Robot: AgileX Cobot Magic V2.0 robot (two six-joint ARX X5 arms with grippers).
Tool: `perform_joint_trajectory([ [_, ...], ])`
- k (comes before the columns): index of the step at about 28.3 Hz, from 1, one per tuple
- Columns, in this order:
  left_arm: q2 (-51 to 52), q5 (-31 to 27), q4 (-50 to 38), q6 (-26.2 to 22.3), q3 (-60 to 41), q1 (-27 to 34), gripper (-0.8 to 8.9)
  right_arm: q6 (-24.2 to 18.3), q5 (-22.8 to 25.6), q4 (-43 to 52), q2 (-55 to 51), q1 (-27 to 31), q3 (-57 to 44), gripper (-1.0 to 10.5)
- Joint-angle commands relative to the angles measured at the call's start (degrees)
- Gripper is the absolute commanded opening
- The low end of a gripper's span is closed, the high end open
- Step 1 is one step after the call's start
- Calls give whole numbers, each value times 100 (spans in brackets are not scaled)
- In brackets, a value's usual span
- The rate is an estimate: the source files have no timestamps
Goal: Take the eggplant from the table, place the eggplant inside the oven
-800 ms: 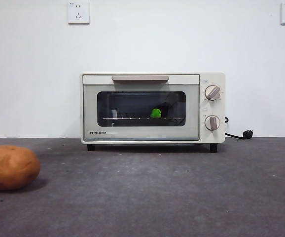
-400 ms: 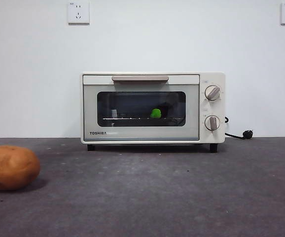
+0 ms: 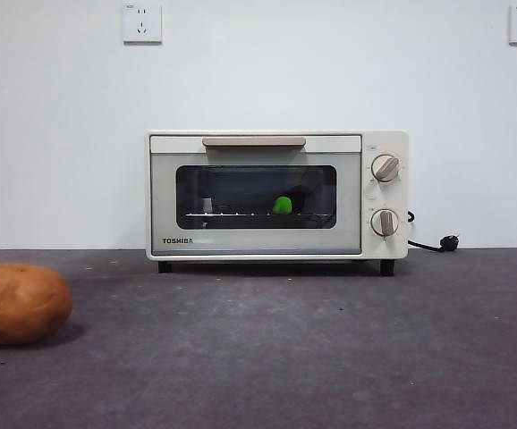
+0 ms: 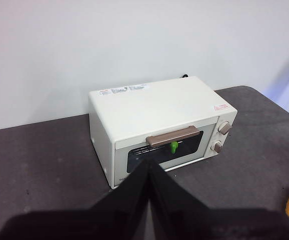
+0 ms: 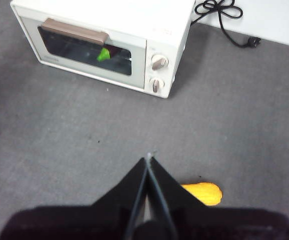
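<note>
The eggplant (image 3: 283,206) already lies inside the oven (image 3: 276,195), only its green cap showing through the glass at the middle of the front frame, and the door looks shut. Both the left gripper (image 4: 149,167) and right gripper (image 5: 148,162) hang pulled back with jaws pressed together, holding nothing. Doing this step well probably means staying clear of the handle (image 3: 254,142).

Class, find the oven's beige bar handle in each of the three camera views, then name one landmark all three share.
Front view: handle runs along the top of the closed door, above the window.
Left wrist view: handle sits just beyond the left end effector.
Right wrist view: handle is at the door's upper edge, far from the end effector.
Shared landmark: the green stem cap behind the glass.
</note>
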State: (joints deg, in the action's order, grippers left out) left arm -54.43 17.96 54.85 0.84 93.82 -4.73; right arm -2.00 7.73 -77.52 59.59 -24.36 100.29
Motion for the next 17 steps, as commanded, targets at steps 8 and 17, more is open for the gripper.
perform_joint_trajectory([
  [8, 33, 4, -9, -81, 35, -22, -4, -17, 24, -94, 374, -4, -7, 1],
  [17, 31, 678, 61, 393, 35, -24, -4, -15, 24, -92, 1058, -4, -7, 1],
])
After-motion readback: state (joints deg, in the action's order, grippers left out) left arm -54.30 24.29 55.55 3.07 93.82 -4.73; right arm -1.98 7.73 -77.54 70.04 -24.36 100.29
